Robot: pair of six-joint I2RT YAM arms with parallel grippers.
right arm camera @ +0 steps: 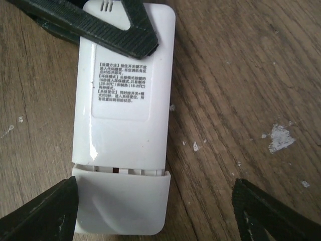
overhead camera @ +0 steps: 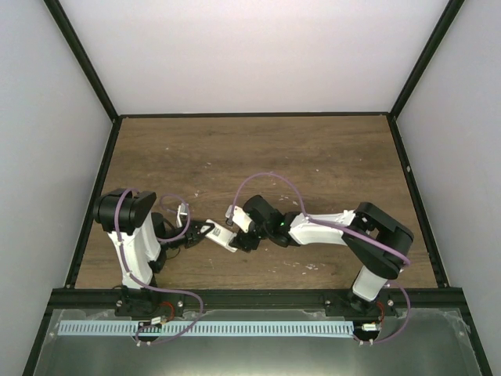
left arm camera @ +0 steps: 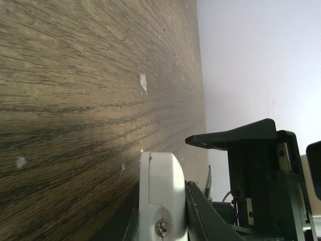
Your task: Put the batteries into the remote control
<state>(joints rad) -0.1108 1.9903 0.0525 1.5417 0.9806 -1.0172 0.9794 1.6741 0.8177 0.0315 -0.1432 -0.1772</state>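
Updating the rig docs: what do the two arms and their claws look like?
The left arm and right arm have white links with black joint housings. A lilac cable loops along each. The left claw and right claw are black, with flat tapered fingers, finely textured.

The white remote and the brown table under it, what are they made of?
The remote looks like smooth white plastic: it is shiny, with bright glints of light and a seam where its end piece slides. The table looks like wood, or maybe a wood-look sheet: matte brown with long grain lines and little pale chips.
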